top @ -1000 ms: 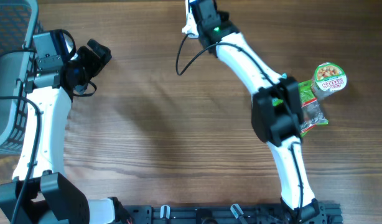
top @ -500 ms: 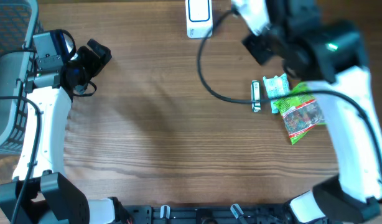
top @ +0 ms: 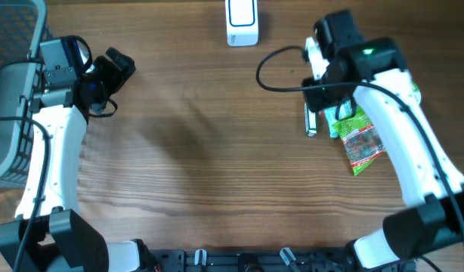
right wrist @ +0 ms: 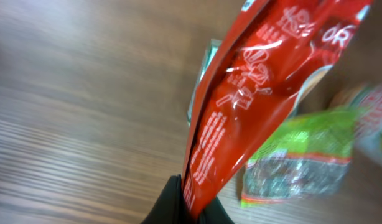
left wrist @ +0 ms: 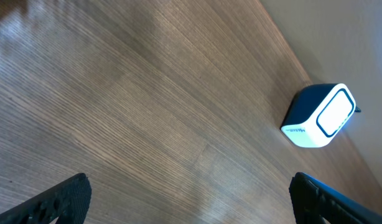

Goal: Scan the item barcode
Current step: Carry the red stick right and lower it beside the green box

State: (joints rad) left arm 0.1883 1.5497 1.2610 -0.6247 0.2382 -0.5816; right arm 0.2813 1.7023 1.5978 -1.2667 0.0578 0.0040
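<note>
At the counter's point(top: 202, 166) right side, right pincer point(right wrist: 190, 208) clamps red packet point(right wrist: 259, 93) by one end; green packet point(right wrist: 303, 149) lies beyond; left pincer point(top: 115, 69) gapes wide, well apart.

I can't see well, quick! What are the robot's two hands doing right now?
Left gripper: open, holding nothing.
Right gripper: shut on the red packet.

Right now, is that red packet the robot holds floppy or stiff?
Probably floppy: the red packet creases where the right gripper pinches its edge. Likely light, as that small pinch holds it. Its glossy film may be slippery.
</note>
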